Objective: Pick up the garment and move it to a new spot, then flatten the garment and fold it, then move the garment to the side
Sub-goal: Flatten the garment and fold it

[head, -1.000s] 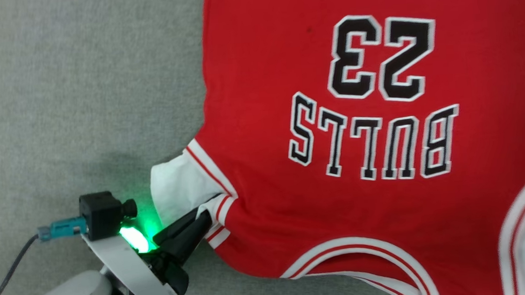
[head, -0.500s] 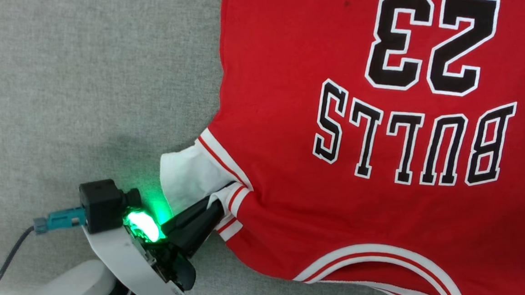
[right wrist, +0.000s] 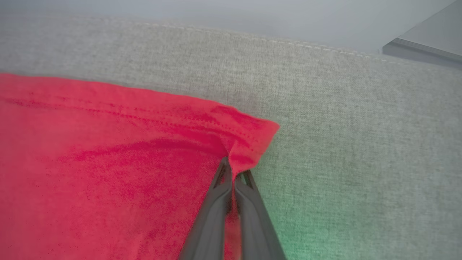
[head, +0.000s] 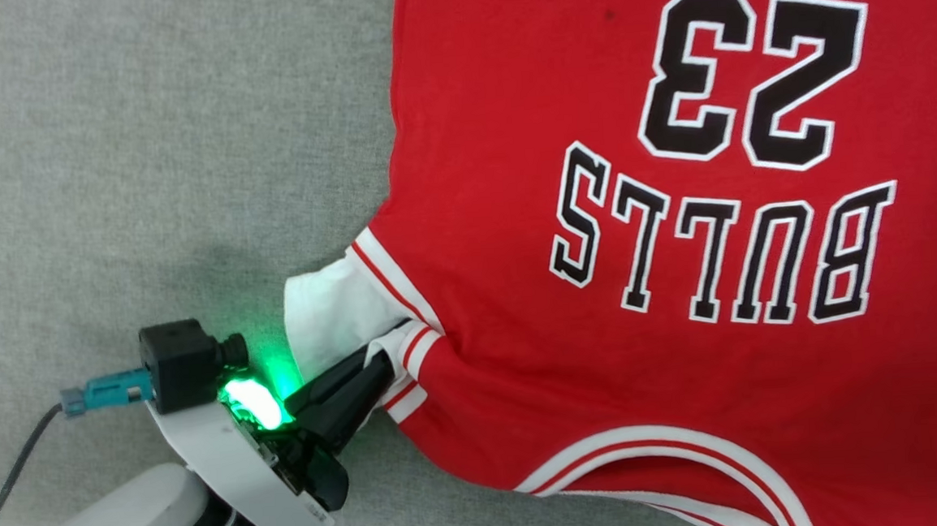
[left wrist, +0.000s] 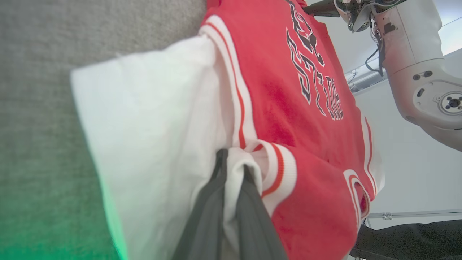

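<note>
The garment (head: pixel 606 385), a red jersey with black white-edged "23" and "BULLS" print, lies spread on the grey surface, its print upside down in the head view. My left gripper (head: pixel 381 364) is shut on the garment's white-and-striped sleeve cuff at the lower left. The left wrist view shows the white sleeve fabric (left wrist: pixel 151 126) pinched in my left gripper (left wrist: pixel 232 166). In the right wrist view my right gripper (right wrist: pixel 232 173) is shut on the red hem corner of the garment (right wrist: pixel 249 144), which is puckered at the tips.
Grey fabric surface (head: pixel 144 153) stretches to the left of the jersey. Its stitched far edge (right wrist: pixel 252 36) and a grey slab (right wrist: pixel 426 43) beyond show in the right wrist view. The right arm's pale housing (left wrist: pixel 418 54) stands past the jersey in the left wrist view.
The head camera has shifted, so the jersey sits differently in the picture. My left gripper keeps its hold on the sleeve cuff.
</note>
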You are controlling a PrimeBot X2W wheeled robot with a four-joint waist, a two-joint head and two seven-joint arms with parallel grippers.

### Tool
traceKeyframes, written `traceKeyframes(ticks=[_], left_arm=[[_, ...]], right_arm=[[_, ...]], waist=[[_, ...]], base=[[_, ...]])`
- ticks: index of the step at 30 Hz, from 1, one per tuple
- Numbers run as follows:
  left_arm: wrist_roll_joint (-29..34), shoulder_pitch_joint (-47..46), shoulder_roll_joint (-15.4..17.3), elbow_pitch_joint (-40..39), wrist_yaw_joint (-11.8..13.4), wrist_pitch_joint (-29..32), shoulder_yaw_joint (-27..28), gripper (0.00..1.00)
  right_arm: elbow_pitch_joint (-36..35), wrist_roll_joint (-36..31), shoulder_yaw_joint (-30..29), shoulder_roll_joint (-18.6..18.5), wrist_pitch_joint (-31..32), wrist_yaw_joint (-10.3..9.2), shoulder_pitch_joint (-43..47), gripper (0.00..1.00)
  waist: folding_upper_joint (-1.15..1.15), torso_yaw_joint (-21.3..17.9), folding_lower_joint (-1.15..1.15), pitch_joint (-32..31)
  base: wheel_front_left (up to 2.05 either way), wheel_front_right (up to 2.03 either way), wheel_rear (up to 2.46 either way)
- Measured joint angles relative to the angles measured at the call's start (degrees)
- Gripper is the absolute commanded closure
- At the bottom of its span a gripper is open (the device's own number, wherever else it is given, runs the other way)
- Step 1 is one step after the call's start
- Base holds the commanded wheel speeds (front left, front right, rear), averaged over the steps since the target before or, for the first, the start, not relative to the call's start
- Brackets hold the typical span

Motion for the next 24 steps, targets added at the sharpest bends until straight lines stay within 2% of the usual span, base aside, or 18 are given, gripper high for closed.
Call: traceKeyframes(ticks=[3,7,15,19,24], left_arm=[[0.2,1.3,-0.5,1.2,0.1,0.2,1.3,1.00],[0.5,3.0,-0.9,2.4,0.2,0.3,2.5,1.00],[0.3,7.1,-0.1,5.0,0.8,0.7,4.6,1.00],[0.3,9.4,0.8,5.6,1.0,0.7,5.8,1.00],[0.4,11.6,1.3,5.8,1.1,0.7,6.7,1.00]], right_arm=[[-2.3,4.9,3.0,-2.1,-1.0,0.00,4.1,1.00],[-8.6,12.6,6.6,-6.1,-0.6,0.00,12.2,1.00],[-28.0,25.6,5.7,-12.8,4.1,0.00,36.7,1.00],[-36.8,28.8,3.7,-12.5,5.8,0.00,48.9,1.00],[-44.5,30.8,2.5,-9.6,6.3,0.00,62.0,1.00]], waist=[[0.00,-0.4,0.00,-1.7],[0.00,-1.1,0.00,-4.5],[0.00,-3.2,0.01,-11.1],[0.00,-4.8,0.00,-13.9],[0.00,-7.5,0.01,-16.8]], base=[[0.00,0.00,0.00],[0.00,0.00,0.00],[0.00,0.00,0.00],[0.00,0.00,0.00],[0.00,0.00,0.00]])
